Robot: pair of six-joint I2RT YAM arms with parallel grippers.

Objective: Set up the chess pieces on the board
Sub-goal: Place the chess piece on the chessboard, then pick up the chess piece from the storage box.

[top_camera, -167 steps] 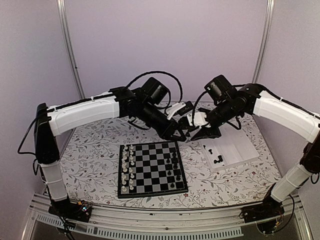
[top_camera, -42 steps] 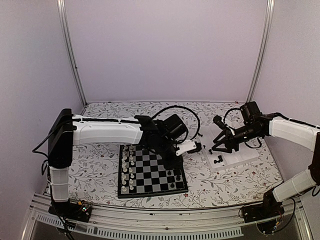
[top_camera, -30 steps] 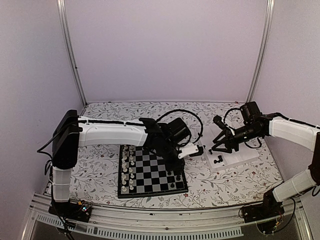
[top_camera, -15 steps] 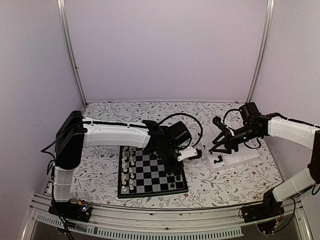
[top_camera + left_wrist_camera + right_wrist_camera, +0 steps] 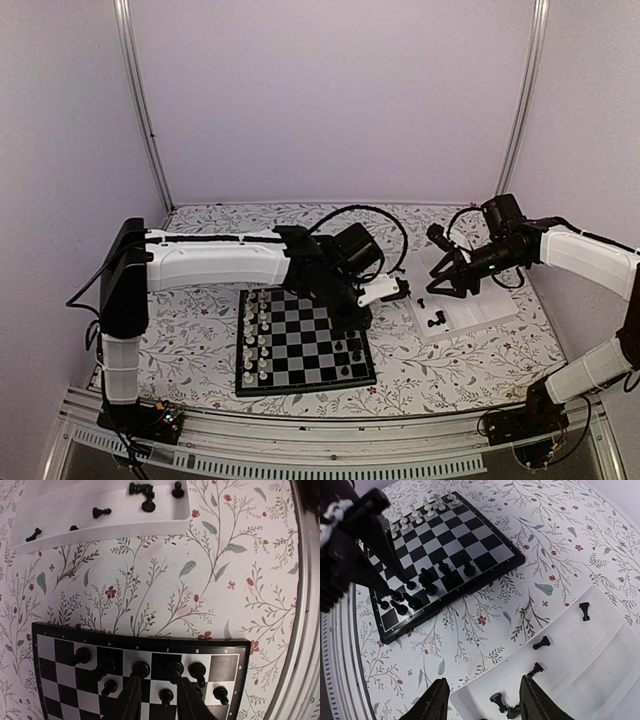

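Hovering over the board's (image 5: 300, 342) far right corner, left gripper (image 5: 158, 682) narrowly parted, gripping nothing, black pieces (image 5: 140, 669) on board's right rows, right gripper (image 5: 484, 680) spread wide above right tray (image 5: 600, 645) with more.

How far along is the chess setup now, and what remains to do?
White pieces look set in two rows on the board. Some black pieces stand opposite. The open left gripper hovers above the black pieces there. Several loose pieces wait in the tray, below the open, empty right gripper.
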